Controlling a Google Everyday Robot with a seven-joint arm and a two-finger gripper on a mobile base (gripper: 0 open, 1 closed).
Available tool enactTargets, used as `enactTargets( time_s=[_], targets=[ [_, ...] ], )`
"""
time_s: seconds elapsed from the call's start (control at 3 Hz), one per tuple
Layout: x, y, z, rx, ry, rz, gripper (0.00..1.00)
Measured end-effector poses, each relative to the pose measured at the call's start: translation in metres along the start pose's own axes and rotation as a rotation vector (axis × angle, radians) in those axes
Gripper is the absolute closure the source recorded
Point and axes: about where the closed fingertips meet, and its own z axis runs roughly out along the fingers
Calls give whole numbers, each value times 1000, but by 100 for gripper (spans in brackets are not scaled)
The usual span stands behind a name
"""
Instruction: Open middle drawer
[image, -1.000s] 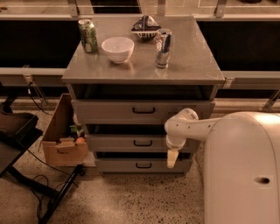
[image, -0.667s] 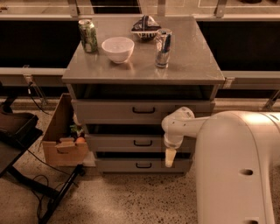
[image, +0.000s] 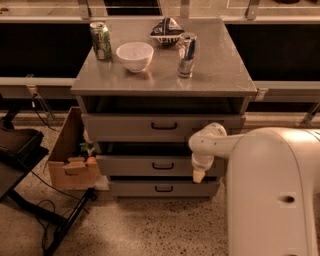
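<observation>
- Looking through the camera view, you find the gripper hanging tip-down off the end of the white arm, in front of the right part of the middle drawer, low on its grey front.
- Whether the gripper is open or closed, you cannot tell from here.
- The middle drawer is the second of three fronts. The upper drawer is above it and the lowest drawer is below.
- Its small black handle sits at the centre of the front. That puts it to the left of the gripper and a little above the tip, near but clearly apart.
- The handle's long axis runs level, side to side along the drawer front, while the gripper points straight down across it.
- You have only the one arm. My judgement is that the coming move turns on pulling the drawer out toward the robot's base from where the gripper is.
- On the cabinet top, well above and to the left of the gripper, stand a green can, a white bowl, a tall silver can and a crumpled bag.
- Both cans carry printing, but you can read no brand or word on either. The bag, the drawers and the cardboard box at far left show no legible writing.
</observation>
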Motion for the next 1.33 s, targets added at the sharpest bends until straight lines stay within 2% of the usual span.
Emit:
enactTargets(
  time_s=[0.67, 1.0, 1.33],
  targets=[
    [0, -2, -6, 0, 0, 0, 89],
    [0, -2, -7, 0, 0, 0, 94],
    [0, -2, -7, 0, 0, 0, 65]
  ],
)
